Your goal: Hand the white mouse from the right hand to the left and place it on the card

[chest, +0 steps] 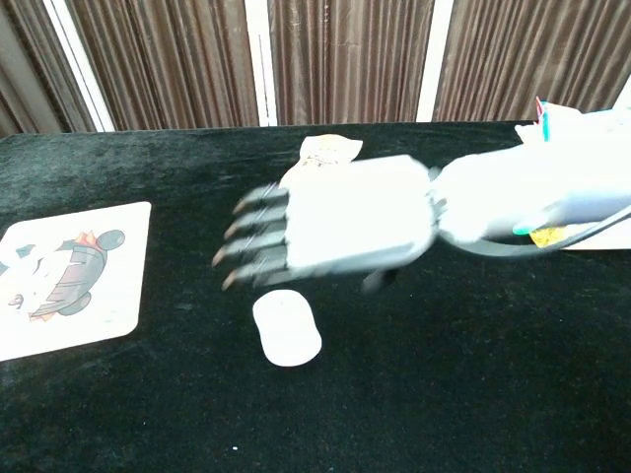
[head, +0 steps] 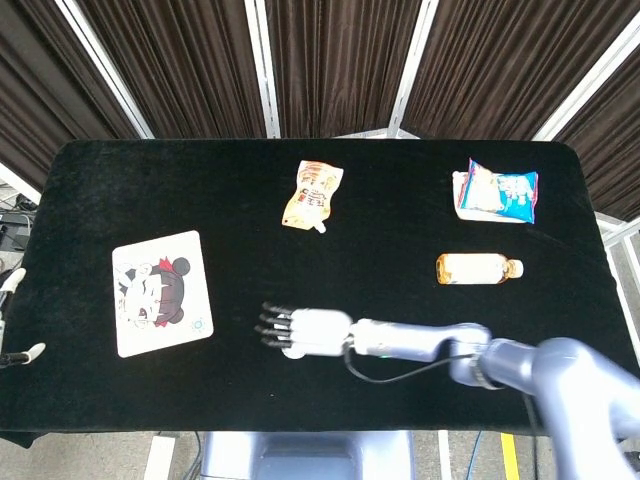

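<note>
So: white mouse (chest: pixel 286 328) smooth oval, flat on table.

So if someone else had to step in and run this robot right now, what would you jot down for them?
Right hand: open, fingers spread, hovering just above the white mouse, not holding it.
Left hand: only fingertips show at the table's left edge; state unclear.
Mouse lies on the black table, right of the cartoon card, well apart from it.
Done: the right hand moved the mouse left and released it on the table; no handover.
Left: the left hand must take the mouse and set it on the card.
</note>
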### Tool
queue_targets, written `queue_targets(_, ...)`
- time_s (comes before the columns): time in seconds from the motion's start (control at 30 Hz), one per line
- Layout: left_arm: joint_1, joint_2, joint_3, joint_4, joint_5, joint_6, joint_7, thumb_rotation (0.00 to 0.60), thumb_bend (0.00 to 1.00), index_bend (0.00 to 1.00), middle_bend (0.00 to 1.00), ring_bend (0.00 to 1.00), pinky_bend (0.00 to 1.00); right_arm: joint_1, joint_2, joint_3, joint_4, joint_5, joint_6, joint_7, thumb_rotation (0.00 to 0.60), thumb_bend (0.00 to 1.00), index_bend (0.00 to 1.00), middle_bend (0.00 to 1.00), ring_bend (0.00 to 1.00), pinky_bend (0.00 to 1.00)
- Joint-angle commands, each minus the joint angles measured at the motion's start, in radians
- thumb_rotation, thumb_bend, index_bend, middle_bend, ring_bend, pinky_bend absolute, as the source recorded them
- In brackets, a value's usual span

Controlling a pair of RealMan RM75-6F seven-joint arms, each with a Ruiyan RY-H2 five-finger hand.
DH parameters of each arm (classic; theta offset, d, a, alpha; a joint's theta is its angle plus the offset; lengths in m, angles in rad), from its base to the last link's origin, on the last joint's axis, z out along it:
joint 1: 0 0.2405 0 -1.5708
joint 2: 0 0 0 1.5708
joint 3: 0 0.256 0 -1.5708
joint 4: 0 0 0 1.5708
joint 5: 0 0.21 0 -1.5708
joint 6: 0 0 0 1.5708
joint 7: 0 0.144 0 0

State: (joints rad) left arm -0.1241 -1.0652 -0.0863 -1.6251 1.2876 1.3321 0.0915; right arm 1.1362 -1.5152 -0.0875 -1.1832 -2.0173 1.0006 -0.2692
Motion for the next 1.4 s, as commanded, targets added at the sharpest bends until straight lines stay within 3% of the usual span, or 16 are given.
queue_targets(0.03,-0.064,-0.020,0.005,0.041,0.128,-0.006,0.038,0.600,0.00,0.00,0.00,0.00,0.00,-0.213,0.251,0.005,-0.150,0.126,0.212,-0.095,0.600,0.00,0.00,0.00,0.00,0.04)
queue_targets(0.2,-0.137,-0.023,0.020,0.028,0.245,-0.051,0.074,0.600,0.00,0.00,0.00,0.00,0.00,-0.384,0.349,0.014,-0.171,0.259,0.353,-0.066,0.600,0.00,0.00,0.00,0.00,0.01)
queue_targets(0.37,-0.192,-0.034,0.023,0.005,0.313,-0.086,0.134,0.600,0.00,0.00,0.00,0.00,0.00,-0.508,0.373,0.027,-0.210,0.379,0.438,0.000,0.600,0.00,0.00,0.00,0.00,0.00)
queue_targets(0.47,-0.279,-0.062,0.016,-0.033,0.351,-0.189,0.231,0.600,0.00,0.00,0.00,0.00,0.00,-0.645,0.380,0.028,-0.285,0.490,0.526,0.065,0.600,0.00,0.00,0.00,0.00,0.00)
queue_targets(0.67,-0.444,-0.168,-0.002,-0.031,0.397,-0.375,0.344,0.600,0.00,0.00,0.00,0.00,0.00,-0.783,0.408,0.007,-0.419,0.583,0.562,0.079,0.600,0.00,0.00,0.00,0.00,0.00)
queue_targets(0.8,-0.536,-0.254,-0.011,-0.034,0.367,-0.522,0.490,0.600,0.00,0.00,0.00,0.00,0.00,-0.840,0.409,-0.005,-0.464,0.613,0.562,0.044,0.600,0.00,0.00,0.00,0.00,0.00)
queue_targets(0.93,-0.594,-0.357,-0.031,-0.020,0.335,-0.578,0.618,0.600,0.00,0.00,0.00,0.00,0.00,-0.870,0.411,-0.010,-0.486,0.630,0.539,0.038,0.600,0.00,0.00,0.00,0.00,0.00)
queue_targets(1.17,-0.670,-0.507,-0.051,0.087,0.286,-0.649,0.714,0.600,0.00,0.07,0.00,0.00,0.00,-0.879,0.420,-0.003,-0.496,0.624,0.513,0.015,0.600,0.00,0.00,0.00,0.00,0.00)
queue_targets(1.4,-0.735,-0.607,-0.051,0.200,0.254,-0.701,0.733,0.600,0.00,0.12,0.01,0.02,0.02,-0.886,0.431,0.023,-0.498,0.637,0.487,0.050,0.600,0.00,0.00,0.00,0.00,0.00)
